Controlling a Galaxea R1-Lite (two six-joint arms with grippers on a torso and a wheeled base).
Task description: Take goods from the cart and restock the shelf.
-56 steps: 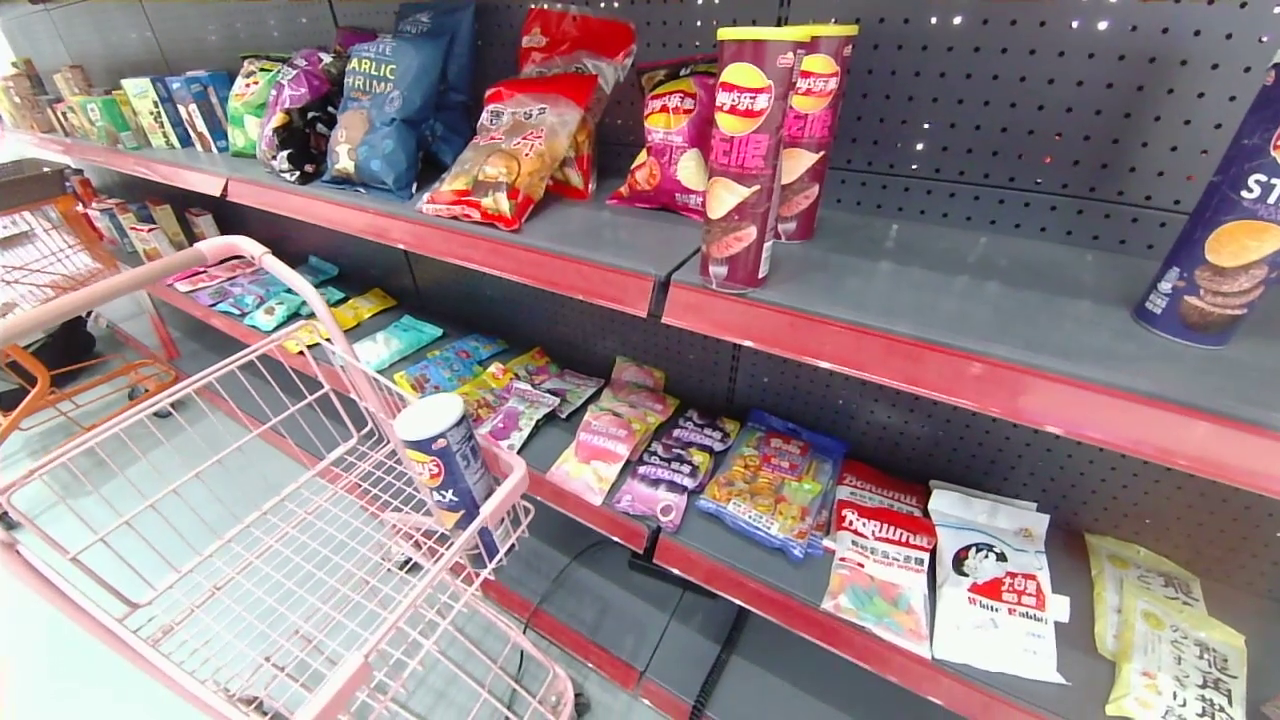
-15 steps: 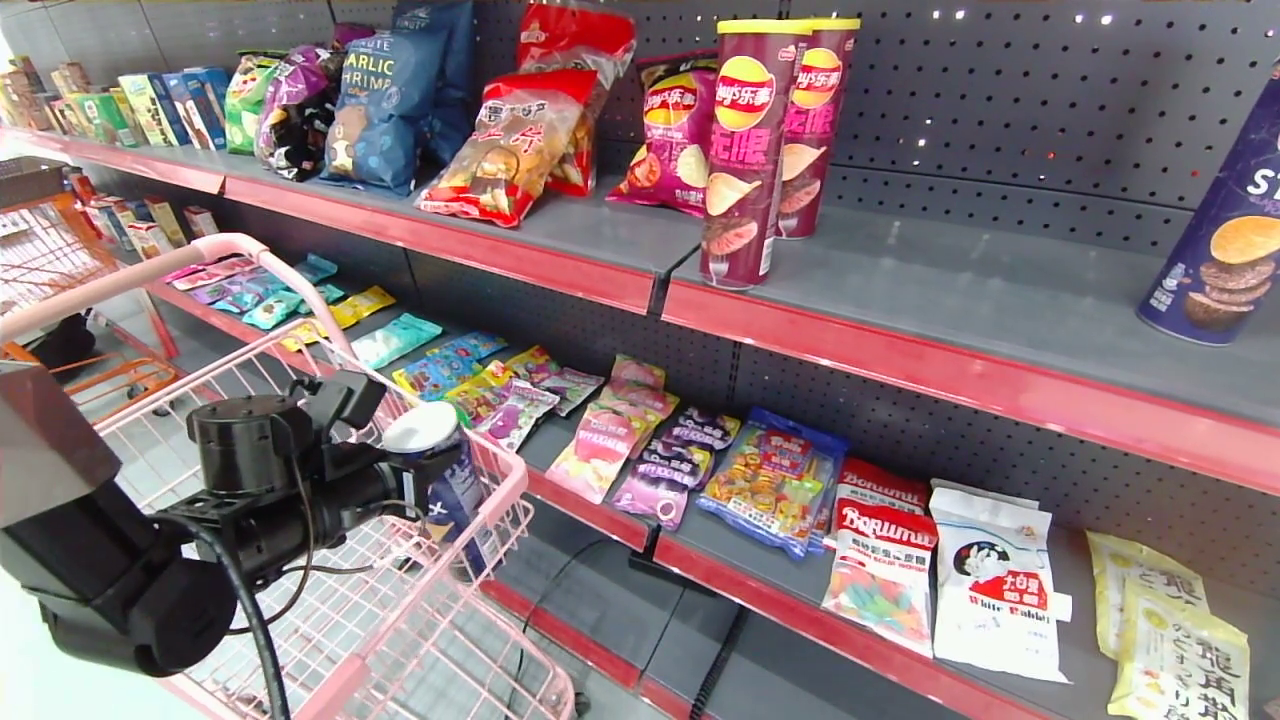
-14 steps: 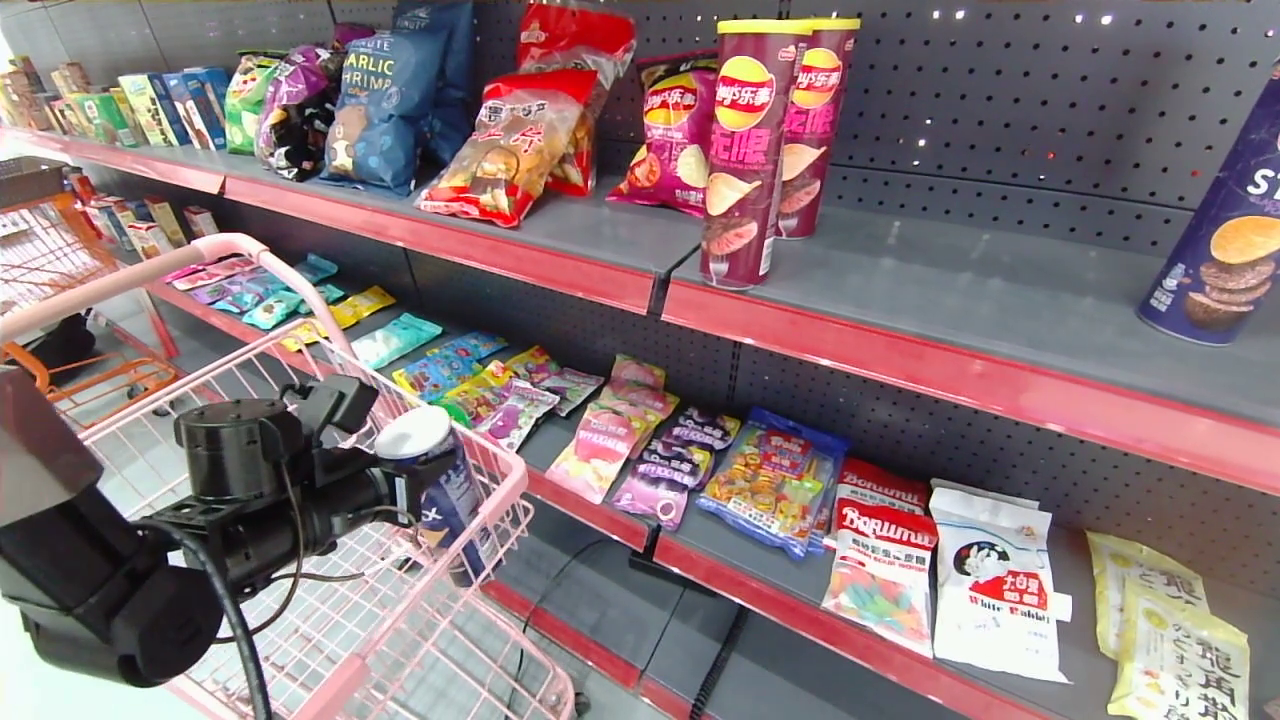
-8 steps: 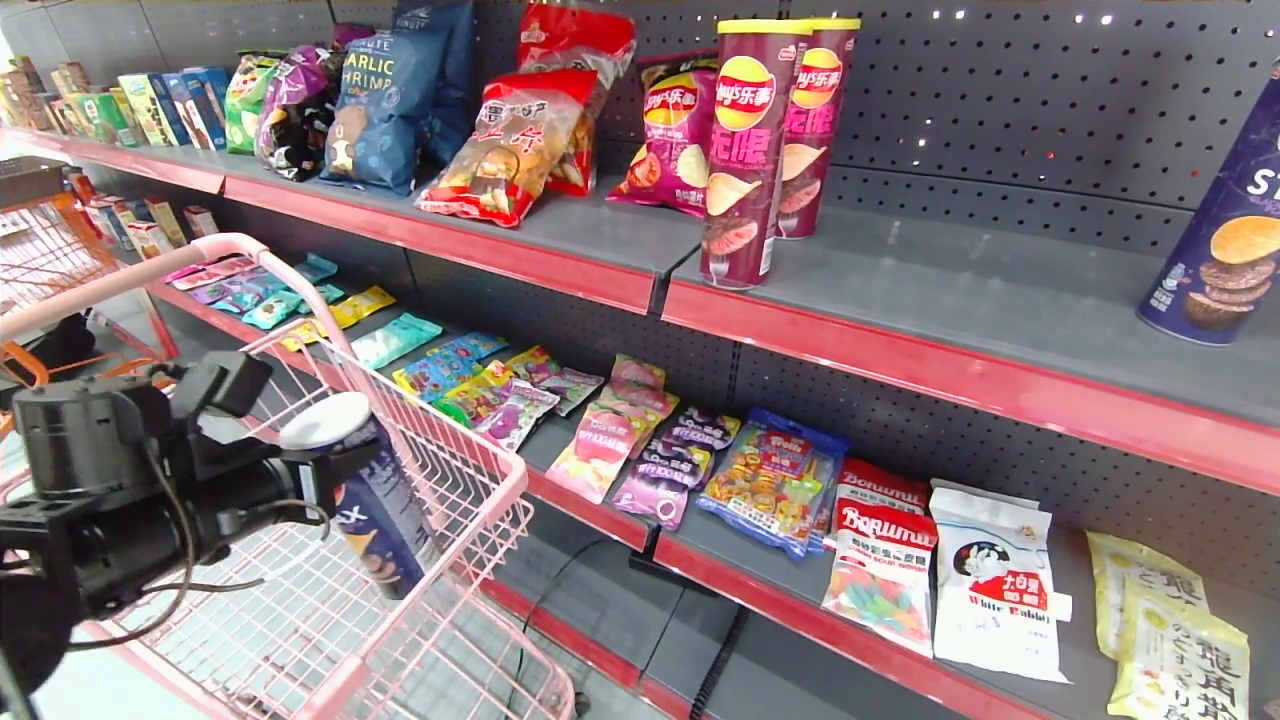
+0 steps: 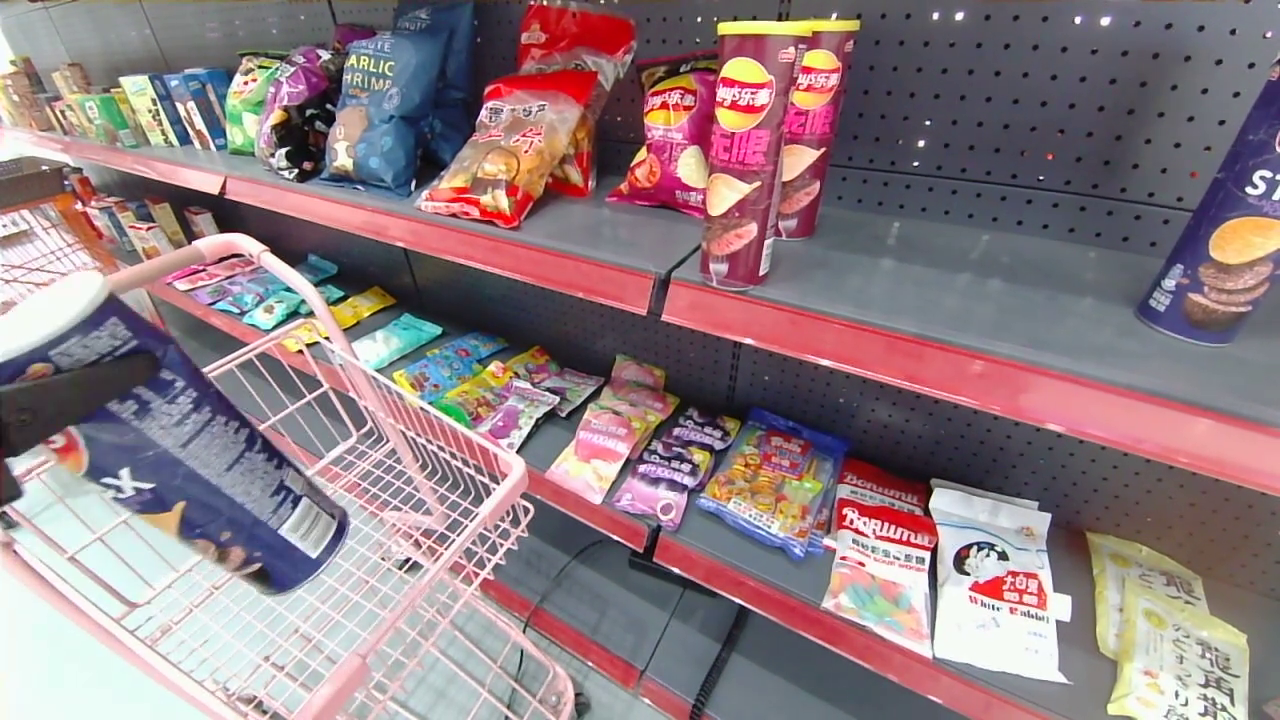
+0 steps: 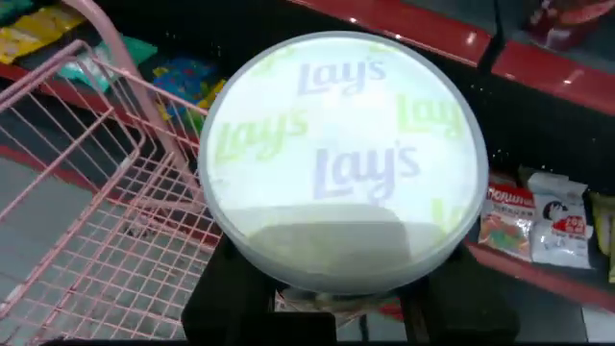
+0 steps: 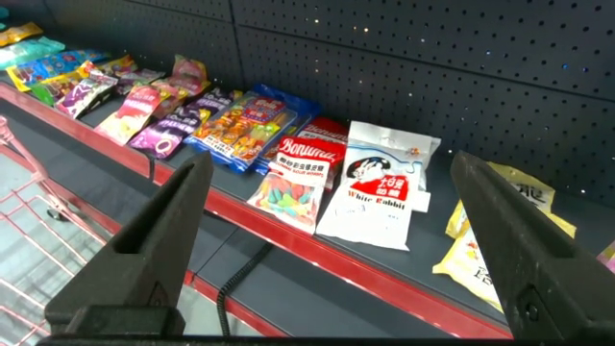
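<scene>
So the chip can [image 5: 175,455] is out of the cart [image 5: 470,472] now. A few seconds back it stood upright in the cart's front corner. The left gripper [image 6: 336,303] came in, clamped it just under the lid [image 6: 341,144], and hauled it up and back toward the robot's left. It now hangs close to the head camera over the basket, gripped tight near the top.

The can's long axis is tilted, with the lid up and to the left and the base down and to the right. The right gripper [image 7: 329,168] is wide open with nothing in it, facing the lower shelf [image 5: 590,600], where candy bags [image 5: 770,480] lie flat.

What the next move turns on, I'd say, is that the bare stretch of upper shelf [image 5: 950,290] is farther off, higher, and well to the right of the can. It lies between the maroon tubes [image 5: 745,150] and the dark blue tube [image 5: 1220,220], which looks like the same product. So the left arm has to carry the can across and stand it back upright. The right arm is on the nearer side, but it isn't holding anything.

As for writing, the lid has a repeated logo, the can's side has a nutrition panel and a barcode block, and the bags carry bold names. I'm not spelling any of it out.
</scene>
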